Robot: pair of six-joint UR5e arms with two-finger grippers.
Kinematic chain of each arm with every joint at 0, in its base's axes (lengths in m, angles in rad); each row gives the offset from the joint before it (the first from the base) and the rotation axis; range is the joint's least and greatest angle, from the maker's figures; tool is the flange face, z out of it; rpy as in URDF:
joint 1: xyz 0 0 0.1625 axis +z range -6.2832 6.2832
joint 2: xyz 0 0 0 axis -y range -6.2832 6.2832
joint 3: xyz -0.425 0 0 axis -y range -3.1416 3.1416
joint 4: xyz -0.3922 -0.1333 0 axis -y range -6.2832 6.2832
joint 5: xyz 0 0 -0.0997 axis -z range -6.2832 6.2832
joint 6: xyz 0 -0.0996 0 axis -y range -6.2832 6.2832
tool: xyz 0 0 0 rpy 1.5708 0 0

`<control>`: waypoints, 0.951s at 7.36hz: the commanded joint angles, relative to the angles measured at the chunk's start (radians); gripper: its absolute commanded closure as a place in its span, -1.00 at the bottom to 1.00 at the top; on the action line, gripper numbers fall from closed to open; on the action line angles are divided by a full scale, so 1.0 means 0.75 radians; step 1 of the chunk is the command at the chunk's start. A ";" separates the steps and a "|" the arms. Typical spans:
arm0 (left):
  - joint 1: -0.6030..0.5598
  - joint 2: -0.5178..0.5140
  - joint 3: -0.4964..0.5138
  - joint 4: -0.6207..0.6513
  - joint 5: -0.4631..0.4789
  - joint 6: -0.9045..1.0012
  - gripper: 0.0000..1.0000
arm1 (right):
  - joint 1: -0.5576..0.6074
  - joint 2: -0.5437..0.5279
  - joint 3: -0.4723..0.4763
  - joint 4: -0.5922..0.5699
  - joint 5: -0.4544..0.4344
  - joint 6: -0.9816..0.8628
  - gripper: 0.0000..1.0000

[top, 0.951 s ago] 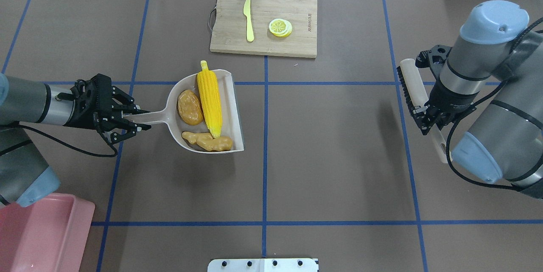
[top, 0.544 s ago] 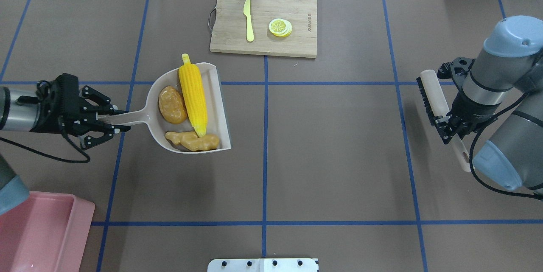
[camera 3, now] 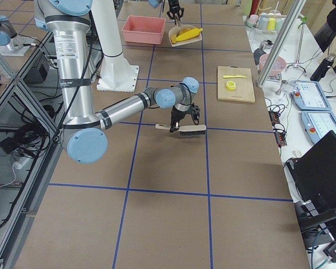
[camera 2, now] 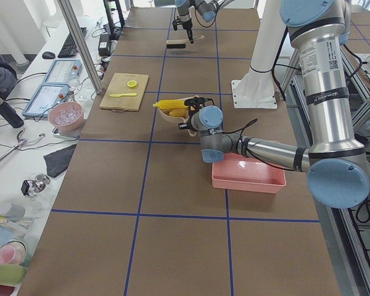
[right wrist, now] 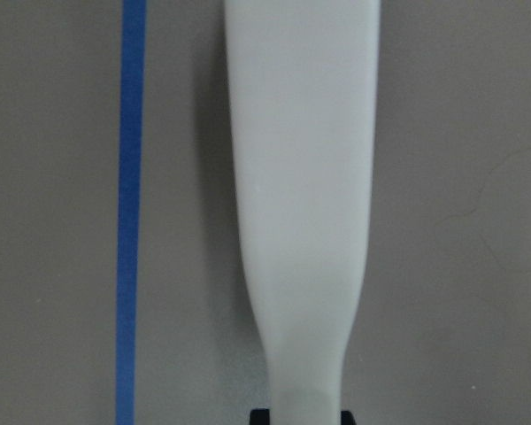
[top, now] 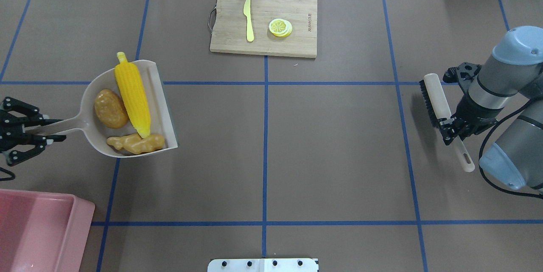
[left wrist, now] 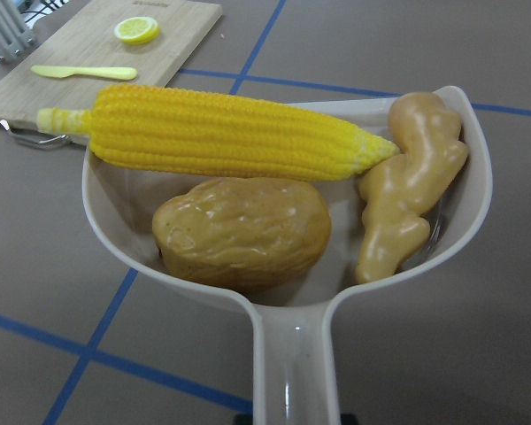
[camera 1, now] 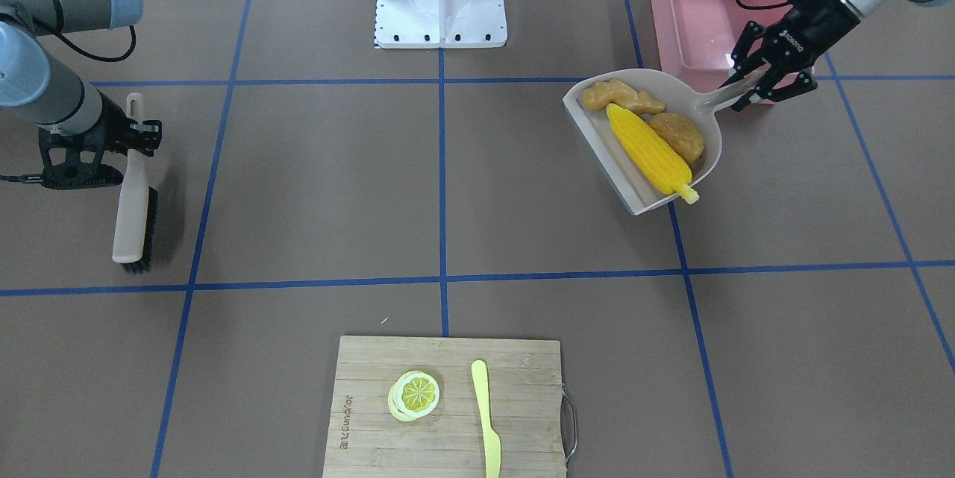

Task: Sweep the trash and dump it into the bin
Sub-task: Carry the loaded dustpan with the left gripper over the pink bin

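Observation:
The beige dustpan (top: 167, 110) holds the trash: a yellow corn cob (top: 132, 93), a brown-orange potato (top: 111, 114) and a knobbly tan ginger root (top: 135, 143). My left gripper (top: 53, 129) is shut on the dustpan's handle and holds the pan lifted, at the table's left. The left wrist view shows the corn (left wrist: 221, 133), potato (left wrist: 243, 232) and ginger (left wrist: 407, 195) lying in the pan. The pink bin (top: 85, 212) stands at the near left corner, apart from the pan; in the front-facing view the bin (camera 1: 694, 8) is just behind my left gripper (camera 1: 761, 86). My right gripper (top: 449, 130) is shut on a brush (top: 437, 98).
A wooden cutting board (top: 229, 43) at the far middle carries a pale yellow knife (top: 248, 19) and a lemon slice (top: 280, 27). The robot's white base plate (top: 263, 264) sits at the near middle edge. Blue tape lines cross the brown table.
My left gripper has carried the dustpan with all three toy foods leftward, toward the table's left edge. My right gripper has drawn the brush further right.

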 commanded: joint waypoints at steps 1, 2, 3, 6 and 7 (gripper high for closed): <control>-0.095 0.220 0.011 -0.215 -0.006 -0.095 0.52 | 0.002 0.000 -0.066 0.085 0.045 0.042 1.00; -0.129 0.319 0.013 -0.312 -0.016 -0.139 0.52 | 0.000 0.002 -0.068 0.086 0.049 0.047 1.00; -0.148 0.407 0.023 -0.361 -0.031 -0.143 0.52 | 0.000 0.004 -0.074 0.088 0.055 0.047 1.00; -0.207 0.652 0.031 -0.421 -0.128 -0.143 0.52 | 0.000 0.019 -0.082 0.088 0.071 0.049 1.00; -0.236 0.722 0.031 -0.461 -0.212 -0.155 0.52 | -0.002 0.021 -0.095 0.088 0.071 0.049 1.00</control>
